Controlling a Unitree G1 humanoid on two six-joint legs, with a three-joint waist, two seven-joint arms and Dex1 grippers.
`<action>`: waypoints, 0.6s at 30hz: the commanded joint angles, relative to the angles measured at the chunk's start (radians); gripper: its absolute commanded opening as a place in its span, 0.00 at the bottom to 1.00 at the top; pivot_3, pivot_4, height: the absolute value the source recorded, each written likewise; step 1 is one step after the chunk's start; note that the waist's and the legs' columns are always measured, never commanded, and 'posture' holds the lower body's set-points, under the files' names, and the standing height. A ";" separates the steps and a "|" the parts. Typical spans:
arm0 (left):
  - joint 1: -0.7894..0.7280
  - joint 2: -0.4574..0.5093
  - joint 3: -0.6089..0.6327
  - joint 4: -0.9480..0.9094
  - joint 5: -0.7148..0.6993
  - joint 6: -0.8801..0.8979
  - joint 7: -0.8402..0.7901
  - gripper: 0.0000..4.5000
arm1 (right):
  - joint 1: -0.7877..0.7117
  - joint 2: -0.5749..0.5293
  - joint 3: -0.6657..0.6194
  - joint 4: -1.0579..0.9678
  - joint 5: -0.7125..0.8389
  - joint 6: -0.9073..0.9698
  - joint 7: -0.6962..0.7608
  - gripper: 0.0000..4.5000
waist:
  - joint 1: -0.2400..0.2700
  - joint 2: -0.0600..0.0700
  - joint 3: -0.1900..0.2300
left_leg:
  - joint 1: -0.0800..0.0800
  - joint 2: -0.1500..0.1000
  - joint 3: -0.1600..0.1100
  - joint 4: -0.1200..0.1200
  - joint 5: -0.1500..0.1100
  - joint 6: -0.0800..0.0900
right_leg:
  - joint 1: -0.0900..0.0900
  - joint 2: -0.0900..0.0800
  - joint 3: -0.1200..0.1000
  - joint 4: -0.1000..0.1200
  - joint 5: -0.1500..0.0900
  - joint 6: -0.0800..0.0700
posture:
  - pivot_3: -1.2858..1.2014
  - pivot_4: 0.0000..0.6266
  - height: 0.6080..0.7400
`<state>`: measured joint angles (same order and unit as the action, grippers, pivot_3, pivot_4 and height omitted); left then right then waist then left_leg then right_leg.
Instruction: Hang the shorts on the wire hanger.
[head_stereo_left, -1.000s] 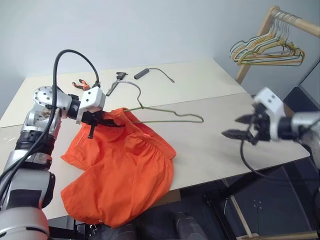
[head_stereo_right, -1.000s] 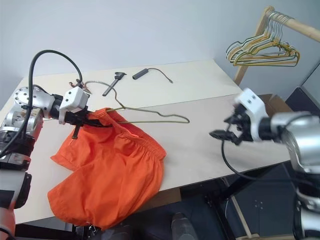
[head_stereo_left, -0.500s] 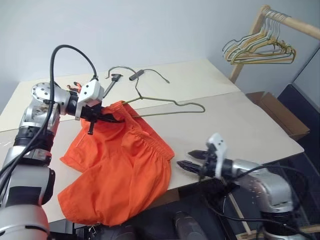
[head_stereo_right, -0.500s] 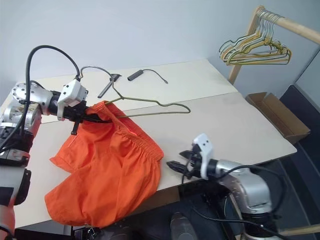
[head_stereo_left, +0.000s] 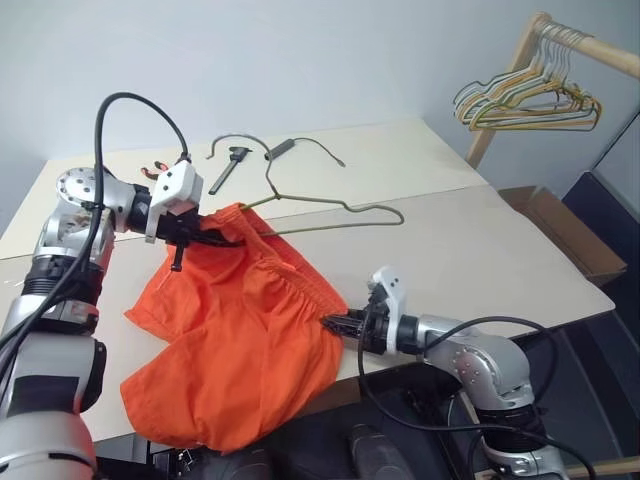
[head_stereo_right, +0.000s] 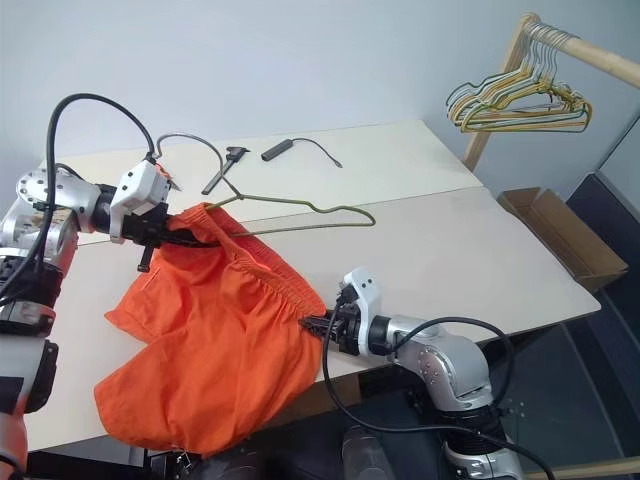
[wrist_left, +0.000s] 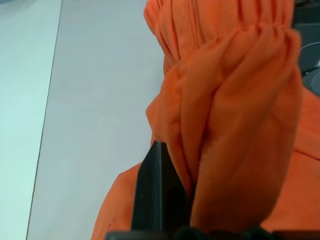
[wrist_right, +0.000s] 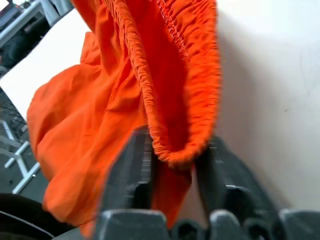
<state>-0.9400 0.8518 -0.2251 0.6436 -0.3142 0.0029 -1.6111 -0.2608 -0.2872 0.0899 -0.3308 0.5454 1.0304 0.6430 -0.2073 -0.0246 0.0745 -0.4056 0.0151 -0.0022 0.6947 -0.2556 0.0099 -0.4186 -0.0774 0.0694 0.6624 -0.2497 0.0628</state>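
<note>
The bright orange shorts (head_stereo_left: 240, 340) lie crumpled on the table, one leg hanging over the front edge. My left gripper (head_stereo_left: 212, 238) is shut on the bunched waistband at the shorts' far side, one black finger (wrist_left: 156, 192) showing against the fabric. My right gripper (head_stereo_left: 335, 322) lies low at the table's front edge, closing on the waistband's near corner; its fingers (wrist_right: 131, 167) close in on the gathered elastic from both sides. The wire hanger (head_stereo_left: 340, 213) is held up behind the shorts. Its hook (head_stereo_left: 235, 140) points away, and its left end meets the waistband near my left gripper.
A black tool (head_stereo_left: 232, 162), a black-handled cable (head_stereo_left: 285, 147) and orange-handled pliers (head_stereo_left: 160, 170) lie at the table's (head_stereo_left: 480, 250) far side. A wooden rack with several coloured hangers (head_stereo_left: 530, 100) stands at the right, with an open cardboard box (head_stereo_left: 565, 235) below it.
My right arm has swung in from the right and dropped to the table's front edge, and its open fingers are closing on the waistband. The left gripper kept its hold in place.
</note>
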 joint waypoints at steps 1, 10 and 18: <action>-0.006 0.015 0.045 -0.027 -0.007 0.003 -0.003 0.00 | -0.006 -0.034 -0.054 -0.031 0.054 0.004 0.017 0.03 | 0.000 0.000 0.000 | 0.000 0.000 0.000 0.000 0.000 0.000 | 0.000 0.000 0.000 0.000 0.000 0.000 | 0.45 0.07 1.00; 0.096 0.165 0.021 -0.116 -0.090 0.025 -0.003 0.00 | -0.118 -0.315 -0.097 0.081 0.038 -0.003 0.119 0.01 | -0.008 0.000 0.000 | 0.001 0.000 0.001 -0.001 0.000 0.000 | 0.000 0.000 0.001 0.000 0.000 0.000 | 0.45 0.08 1.00; 0.167 0.268 -0.041 -0.175 -0.180 0.018 -0.003 0.00 | -0.251 -0.589 0.060 0.241 -0.125 -0.192 0.282 0.01 | 0.004 0.000 0.000 | 0.000 0.000 0.001 0.000 0.000 0.000 | 0.001 0.000 0.000 -0.003 0.000 0.000 | 0.45 0.07 1.00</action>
<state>-0.7737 1.0569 -0.3008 0.4284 -0.4973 0.0230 -1.6101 -0.5170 -0.8039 0.1658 -0.1740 0.5281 0.8691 0.9306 -0.2034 -0.0244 0.0747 -0.4052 0.0155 -0.0010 0.6945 -0.2558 0.0102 -0.4177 -0.0776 0.0693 0.6594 -0.2500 0.0631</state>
